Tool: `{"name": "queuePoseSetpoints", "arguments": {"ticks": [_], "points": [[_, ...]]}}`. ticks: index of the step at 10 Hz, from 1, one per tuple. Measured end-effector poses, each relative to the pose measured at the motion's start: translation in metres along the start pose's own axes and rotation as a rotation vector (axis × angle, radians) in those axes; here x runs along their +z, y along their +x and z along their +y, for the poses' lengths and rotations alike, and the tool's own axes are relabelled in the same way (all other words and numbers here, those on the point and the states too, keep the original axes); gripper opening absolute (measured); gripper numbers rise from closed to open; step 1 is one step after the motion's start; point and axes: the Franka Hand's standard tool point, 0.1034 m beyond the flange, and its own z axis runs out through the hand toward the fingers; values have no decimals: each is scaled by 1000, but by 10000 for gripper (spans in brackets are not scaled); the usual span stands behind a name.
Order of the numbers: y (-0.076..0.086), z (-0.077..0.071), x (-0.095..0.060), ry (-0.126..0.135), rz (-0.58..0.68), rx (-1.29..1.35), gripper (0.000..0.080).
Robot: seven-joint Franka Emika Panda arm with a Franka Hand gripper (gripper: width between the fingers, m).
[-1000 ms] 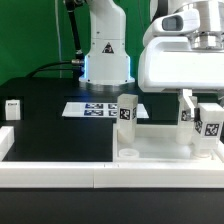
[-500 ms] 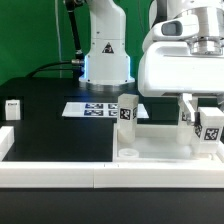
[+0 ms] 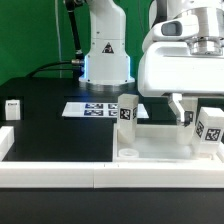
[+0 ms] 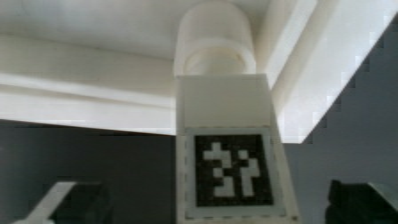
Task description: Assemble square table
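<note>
You have: square table, white plastic, unfinished. Panel (image 3: 158,138) flat, lower right of frame. Tagged leg (image 3: 127,112) upright at centre. Second leg (image 3: 209,128) leaning between jaws standing apart, clear of it.

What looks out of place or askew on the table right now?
One leg looks askew. The leg between the jaws of the open gripper leans on the square panel; a second leg stands upright at another corner. A third leg stands apart at the exterior view's left, not yet mounted.
</note>
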Motion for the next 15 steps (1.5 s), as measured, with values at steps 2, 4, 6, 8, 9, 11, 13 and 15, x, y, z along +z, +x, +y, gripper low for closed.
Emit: {"name": "queuePoseSetpoints", "arguments": {"ticks": [2,4,6,8,9,11,13,15], "points": [[0,0,0,0,0,0,646],[0,0,0,0,0,0,649],[0,1,1,0,-16,0,649],[8,7,-1,3,-68,12,649],[10,7,1,9,-106,15,649],[7,9,6,15,-175,24,649],[8,7,7,37,-338,30,649],[8,12,3,55,-515,45,649]]}}
